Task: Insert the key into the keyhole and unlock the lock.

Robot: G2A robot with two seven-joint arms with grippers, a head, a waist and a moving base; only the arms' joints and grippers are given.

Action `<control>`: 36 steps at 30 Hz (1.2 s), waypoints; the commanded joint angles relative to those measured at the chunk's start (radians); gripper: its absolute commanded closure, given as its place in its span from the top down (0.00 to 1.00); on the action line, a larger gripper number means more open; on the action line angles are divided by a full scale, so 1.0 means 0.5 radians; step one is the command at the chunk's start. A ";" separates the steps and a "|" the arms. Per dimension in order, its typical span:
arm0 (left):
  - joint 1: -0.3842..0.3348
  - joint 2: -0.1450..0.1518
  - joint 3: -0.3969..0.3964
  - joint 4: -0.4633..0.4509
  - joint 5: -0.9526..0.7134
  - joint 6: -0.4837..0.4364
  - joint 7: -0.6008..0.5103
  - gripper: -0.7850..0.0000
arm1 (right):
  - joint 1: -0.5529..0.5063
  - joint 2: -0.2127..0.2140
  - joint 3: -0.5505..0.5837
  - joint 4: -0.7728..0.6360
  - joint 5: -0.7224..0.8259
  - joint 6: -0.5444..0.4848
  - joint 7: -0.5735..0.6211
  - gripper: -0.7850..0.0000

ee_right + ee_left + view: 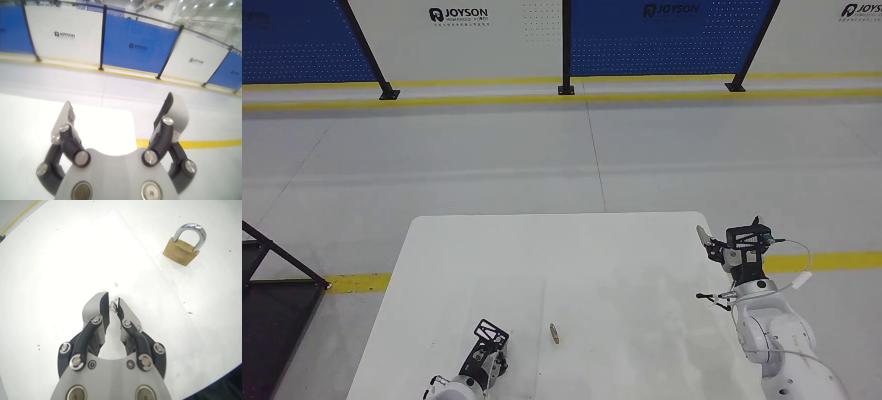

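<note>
A brass padlock [180, 251] with a closed steel shackle stands upright on the white table [56, 256]; from above it is a small dark shape [554, 333] near the front edge. My left gripper [113, 301] is low over the table a short way from the padlock, and its fingers are closing on a small silver key [113, 306], whose round head shows between the black pads. From above, the left gripper [489, 338] sits left of the padlock. My right gripper [119, 106] is open with nothing in it and hangs above the table's far right corner [732, 243].
The table's right edge and rounded far corner [130, 113] lie just below the right gripper. Grey floor with yellow lines and blue-and-white fence panels [662, 35] lie beyond. A dark frame [272, 265] stands off the table's left side.
</note>
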 commanded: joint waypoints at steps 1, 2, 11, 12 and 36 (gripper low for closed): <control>0.000 0.000 0.002 0.000 0.004 0.004 0.003 0.10 | 0.000 0.000 0.000 0.000 0.000 0.000 0.000 1.00; 0.000 0.000 0.002 0.000 0.005 0.005 0.006 0.10 | 0.000 0.000 0.000 0.000 0.000 0.000 0.000 1.00; 0.009 0.002 0.001 -0.007 0.016 0.023 0.021 0.00 | 0.000 0.000 0.000 0.000 0.000 0.000 0.000 1.00; 0.012 0.003 -0.001 -0.011 0.017 0.023 0.021 0.00 | 0.000 0.000 0.000 0.000 0.000 0.000 0.000 1.00; 0.470 0.074 -0.367 -0.296 -0.195 -0.406 1.224 0.00 | 0.000 0.000 0.000 0.000 0.000 0.000 0.000 1.00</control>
